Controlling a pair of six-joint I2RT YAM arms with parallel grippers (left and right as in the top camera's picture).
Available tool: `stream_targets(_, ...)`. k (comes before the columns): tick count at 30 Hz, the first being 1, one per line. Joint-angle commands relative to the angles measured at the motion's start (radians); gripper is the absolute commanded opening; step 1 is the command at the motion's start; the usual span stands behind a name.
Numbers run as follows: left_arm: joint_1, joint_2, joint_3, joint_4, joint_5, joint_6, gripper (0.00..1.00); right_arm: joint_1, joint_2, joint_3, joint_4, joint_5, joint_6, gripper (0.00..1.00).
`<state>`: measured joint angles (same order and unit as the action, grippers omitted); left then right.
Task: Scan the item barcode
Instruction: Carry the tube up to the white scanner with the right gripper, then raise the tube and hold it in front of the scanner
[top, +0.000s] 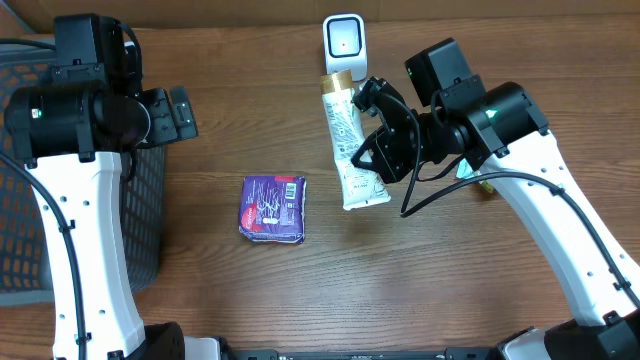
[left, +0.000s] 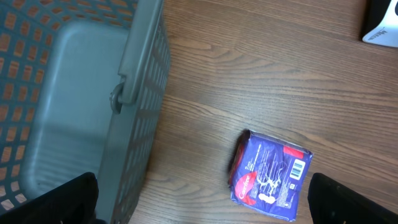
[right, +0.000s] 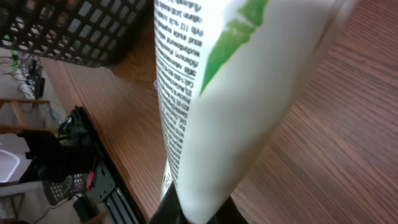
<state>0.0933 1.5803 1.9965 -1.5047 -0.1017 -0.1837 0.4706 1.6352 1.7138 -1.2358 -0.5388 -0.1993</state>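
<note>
The right gripper (top: 370, 150) is clenched on the white tube (top: 345, 135) at upper centre of the overhead frame. The tube's long axis runs up-frame, cap end just below the scanner (top: 343, 40). The left gripper (top: 178, 112) hangs released, far left.

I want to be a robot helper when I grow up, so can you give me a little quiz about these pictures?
1. Fill in: the purple packet lies flat on the wooden ____.
2. True or false: the left gripper is shut on the purple packet.
3. What does the right gripper hold near the scanner?
A. the purple packet
B. the white tube
C. nothing

Key: 1 table; 2 false, it is open and holds nothing; 3 B.
</note>
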Motion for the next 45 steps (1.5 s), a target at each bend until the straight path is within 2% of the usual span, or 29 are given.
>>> stream_targets(1,-0.002,-0.004,0.021,-0.002,0.005,-0.003,1.00,0.002,-0.034,0.041,0.005,0.027,-0.019,0.04)
stream_targets(45,-0.002,-0.004,0.021,-0.002,0.005,-0.003,1.00,0.002,-0.034,0.041,0.015,0.053,-0.015,0.04)
